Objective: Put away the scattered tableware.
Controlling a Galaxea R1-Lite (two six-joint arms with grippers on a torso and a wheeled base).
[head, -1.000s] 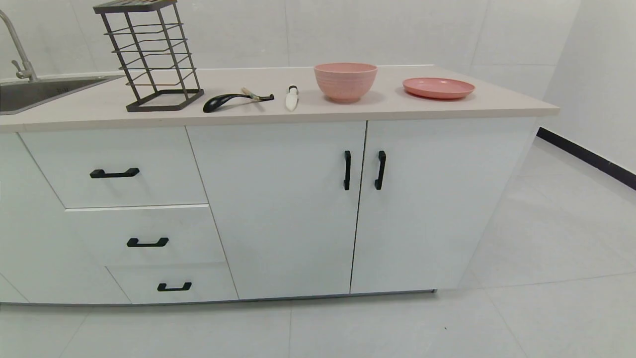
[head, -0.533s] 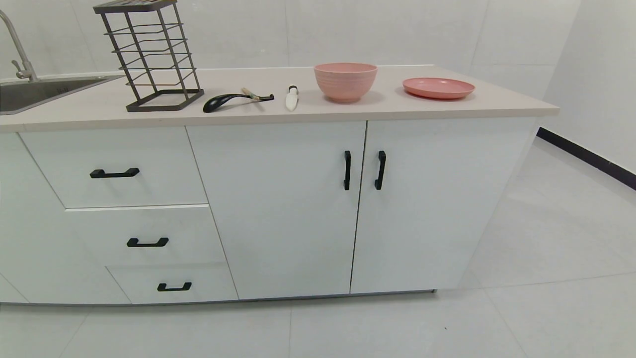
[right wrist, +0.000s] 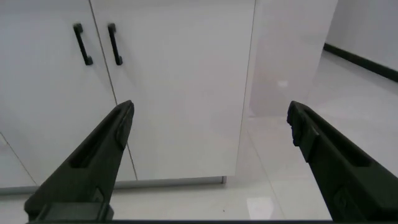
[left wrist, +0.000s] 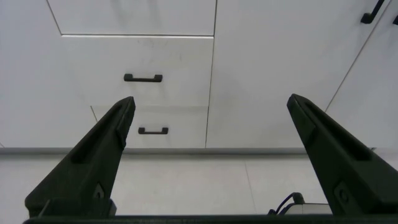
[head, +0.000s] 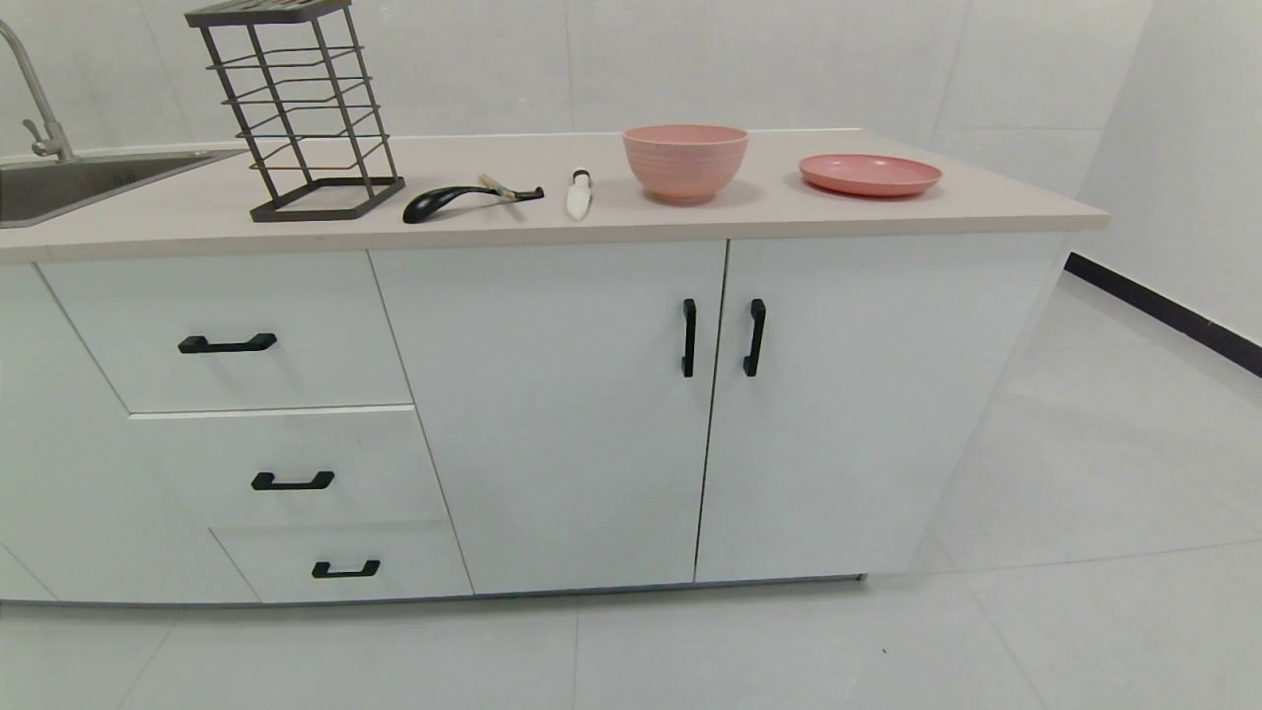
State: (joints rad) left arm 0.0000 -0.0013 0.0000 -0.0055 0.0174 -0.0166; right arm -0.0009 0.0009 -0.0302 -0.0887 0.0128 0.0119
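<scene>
Rack [head: 296,113]: top plate clipped at 12 o'clock by the picture's edge.
Sink [head: 69,177]: at 9 o'clock from the rack, only one corner inside the picture.
Faucet [head: 47,133]: spout cut off.
Wooden-handled piece [head: 496,185]: partly hidden behind the black spoon [head: 434,202], too small to identify.
White utensil [head: 579,197]: at 9 o'clock from the bowl [head: 685,163], kind unclear.
Bowl: inside hidden by its near wall.
Left gripper [left wrist: 209,99]: finger bases cut off.
Right gripper [right wrist: 209,106]: finger bases cut off.

The countertop [head: 197,212] holds one pink bowl [head: 685,161], one pink plate [head: 870,174], one black spoon [head: 444,201], one small white utensil [head: 579,196], one wood-coloured stick [head: 496,186] and one black wire rack [head: 296,108], beside one sink [head: 89,182] with one faucet [head: 35,99], above three drawers [head: 227,296], two cabinet doors [head: 552,414] and five black handles [head: 227,343].
</scene>
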